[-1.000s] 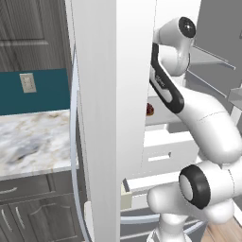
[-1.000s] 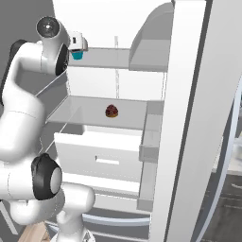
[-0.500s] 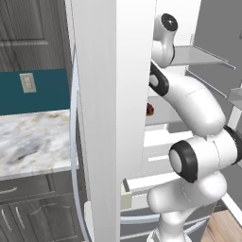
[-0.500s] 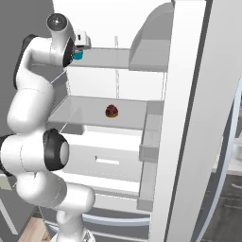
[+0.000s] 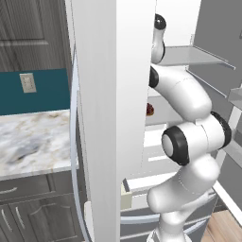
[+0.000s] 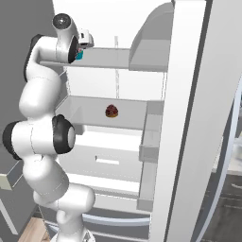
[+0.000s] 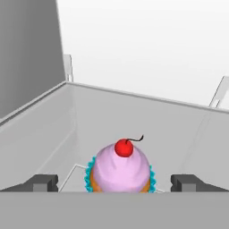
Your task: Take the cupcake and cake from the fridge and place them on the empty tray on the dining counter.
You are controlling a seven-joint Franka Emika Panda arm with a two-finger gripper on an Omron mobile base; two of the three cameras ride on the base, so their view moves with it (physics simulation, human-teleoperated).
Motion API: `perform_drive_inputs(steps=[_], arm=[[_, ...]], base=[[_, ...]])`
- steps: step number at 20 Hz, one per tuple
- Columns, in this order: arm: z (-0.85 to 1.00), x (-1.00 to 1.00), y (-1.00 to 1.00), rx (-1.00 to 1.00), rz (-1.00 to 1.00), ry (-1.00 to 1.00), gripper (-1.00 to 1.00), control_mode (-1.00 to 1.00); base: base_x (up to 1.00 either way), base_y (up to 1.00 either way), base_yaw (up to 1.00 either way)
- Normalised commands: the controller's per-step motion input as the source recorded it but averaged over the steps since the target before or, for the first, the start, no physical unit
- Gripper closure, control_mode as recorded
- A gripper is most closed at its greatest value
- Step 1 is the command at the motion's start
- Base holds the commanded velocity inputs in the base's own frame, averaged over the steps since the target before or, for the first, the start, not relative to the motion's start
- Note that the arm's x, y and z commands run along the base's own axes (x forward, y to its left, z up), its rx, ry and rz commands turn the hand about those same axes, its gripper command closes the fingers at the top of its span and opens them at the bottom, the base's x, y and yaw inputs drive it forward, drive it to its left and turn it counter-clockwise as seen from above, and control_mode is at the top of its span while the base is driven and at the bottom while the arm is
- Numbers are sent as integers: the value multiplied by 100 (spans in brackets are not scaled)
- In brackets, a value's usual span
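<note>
On the upper shelf (image 6: pixel 113 57) of the open fridge (image 6: pixel 184 118), the cupcake (image 7: pixel 120 169) sits close in front of the hand camera, its pink frosting topped by a red cherry and its blue-teal wrapper showing at both sides. The claw (image 7: pixel 115 182) stands wide, one dark fingertip (image 7: pixel 42 182) to the left of the cupcake and the other to its right, each well clear of the wrapper, so nothing is held. Whether the cupcake sits fully between the tips or just beyond them, I cannot tell.

From the right base view, the white arm (image 6: pixel 42 137) rises along the fridge's left side and bends in at the top, the hand reaching onto that upper shelf, where a small patch of teal (image 6: pixel 80 55) shows just beside the wrist. One shelf lower, the cake (image 6: pixel 112 111), round and dark brown with reddish bits, rests alone on the white shelf, well apart from the arm. White drawers (image 6: pixel 108 160) lie below it.

From the left base view, the open fridge door (image 5: pixel 111 118) hides most of the interior; a sliver of the cake (image 5: pixel 150 110) peeks out past the door's edge. A marble-topped bench (image 5: pixel 33 142) with dark cabinets below stands to the left, against a teal wall strip carrying an outlet (image 5: pixel 28 83).
</note>
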Motion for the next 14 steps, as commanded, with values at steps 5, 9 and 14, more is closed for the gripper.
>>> perform_drive_inputs(steps=[5, 9, 14], arm=[[-5, 41, 1, -2, -1, 0, -100, -100], [-9, 4, 0, -1, -2, 0, -100, -100], [-20, 0, 0, 0, -3, 0, -100, -100]], base=[[0, 0, 0], [0, 0, 0], [0, 0, 0]])
